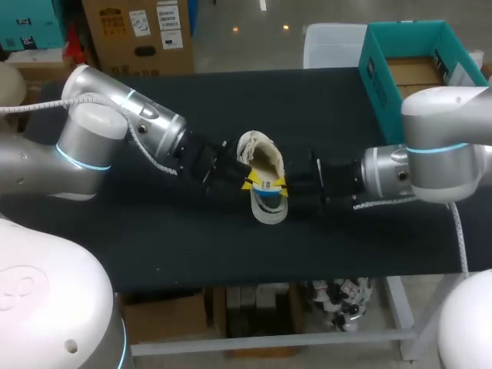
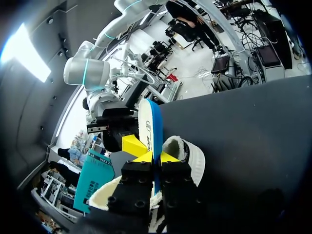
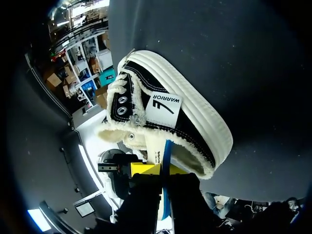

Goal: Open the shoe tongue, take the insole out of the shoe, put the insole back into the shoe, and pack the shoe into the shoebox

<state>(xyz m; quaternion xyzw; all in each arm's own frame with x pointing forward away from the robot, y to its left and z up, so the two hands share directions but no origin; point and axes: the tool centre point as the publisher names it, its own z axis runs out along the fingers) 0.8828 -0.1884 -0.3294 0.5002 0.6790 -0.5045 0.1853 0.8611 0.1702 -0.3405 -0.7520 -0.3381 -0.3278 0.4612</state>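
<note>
- Nearest us, mid-table (image 1: pixel 154 238): one shoe (image 1: pixel 261 154), with one blue-edged insole (image 1: pixel 269 206) at its opening.
- Two grippers meet there: our left gripper (image 2: pixel 157 157) pinches the insole, and our right gripper (image 3: pixel 163 168) pinches it too.
- Far right: one teal shoebox (image 1: pixel 380 84).

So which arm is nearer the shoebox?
Right. The right fingers hold the insole by the shoe, shoebox just beyond that arm; left fingers grip it across the shoe.

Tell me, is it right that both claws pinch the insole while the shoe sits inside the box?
No. The left claw and right claw do pinch the insole, but the shoe lies on the table, outside the box, as the head view shows.
</note>
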